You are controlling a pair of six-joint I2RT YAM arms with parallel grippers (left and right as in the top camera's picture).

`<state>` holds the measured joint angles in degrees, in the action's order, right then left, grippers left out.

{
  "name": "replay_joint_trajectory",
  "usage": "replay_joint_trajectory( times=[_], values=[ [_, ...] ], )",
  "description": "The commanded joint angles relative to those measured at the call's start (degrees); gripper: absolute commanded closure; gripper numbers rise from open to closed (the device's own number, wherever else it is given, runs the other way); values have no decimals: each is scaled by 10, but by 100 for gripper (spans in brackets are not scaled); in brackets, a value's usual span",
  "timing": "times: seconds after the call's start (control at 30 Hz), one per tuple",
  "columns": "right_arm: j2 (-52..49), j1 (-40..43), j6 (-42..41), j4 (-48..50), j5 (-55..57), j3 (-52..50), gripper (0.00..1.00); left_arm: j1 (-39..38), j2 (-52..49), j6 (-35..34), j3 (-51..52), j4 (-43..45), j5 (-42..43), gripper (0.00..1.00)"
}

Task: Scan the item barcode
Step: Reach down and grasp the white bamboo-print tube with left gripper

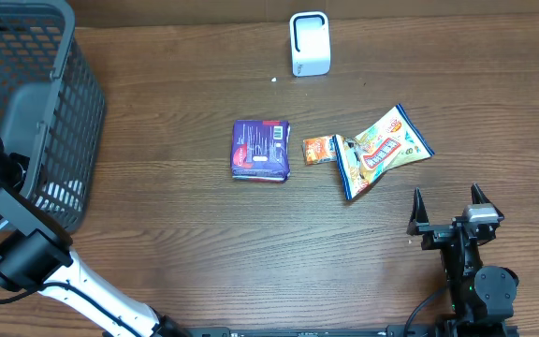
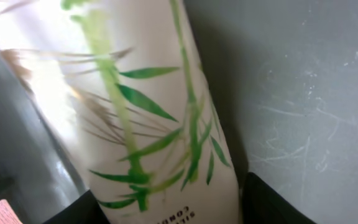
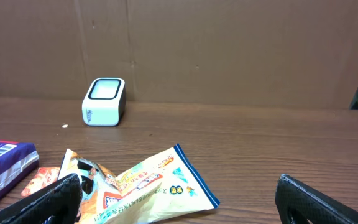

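Left pincer (image 2: pixel 166 210): inside the basket (image 1: pixel 73 122), fingers (image 2: pixel 272 202) close at the bottle's sides; cannot tell if it pinches.
Bottle (image 2: pixel 160 124): white with a green bamboo print, in the basket.
Right pincer (image 1: pixel 445 195): spread, empty, near the snack bag (image 1: pixel 379 150).
Scanner (image 1: pixel 310 43): far side of the desk (image 1: pixel 204 243), well apart.

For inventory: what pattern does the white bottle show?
Green bamboo leaves on the white bottle; left wrist view.

Bare table (image 1: pixel 251 271) is left toward the near edge. The middle is blocked by a pack (image 1: pixel 260 150), sachet (image 1: pixel 317 150) and bag (image 1: pixel 382 150); the left is walled by a basket (image 1: pixel 73 112).
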<state>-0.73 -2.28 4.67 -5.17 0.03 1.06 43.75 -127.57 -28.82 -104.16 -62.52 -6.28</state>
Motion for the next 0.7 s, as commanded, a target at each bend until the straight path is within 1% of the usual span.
replay_joint_trajectory(
  times=[0.0,0.03,0.07,0.17,0.2,0.37,0.5,0.67],
  values=[
    [6,0,-3,4,3,-6,0,0,-21,6,4,0,1,50],
    [6,0,-3,4,3,-6,0,0,-21,6,3,0,1,52],
    [6,0,-3,4,3,-6,0,0,-21,6,-2,-3,1,63],
    [6,0,-3,4,3,-6,0,0,-21,6,-15,-14,2,90],
    [6,0,-3,4,3,-6,0,0,-21,6,-23,-20,2,96],
    [6,0,-3,4,3,-6,0,0,-21,5,-87,-67,2,96],
    [6,0,-3,4,3,-6,0,0,-21,5,-165,-119,4,96],
    [6,0,-3,4,3,-6,0,-2,-21,5,-288,-187,4,96]
  ],
)
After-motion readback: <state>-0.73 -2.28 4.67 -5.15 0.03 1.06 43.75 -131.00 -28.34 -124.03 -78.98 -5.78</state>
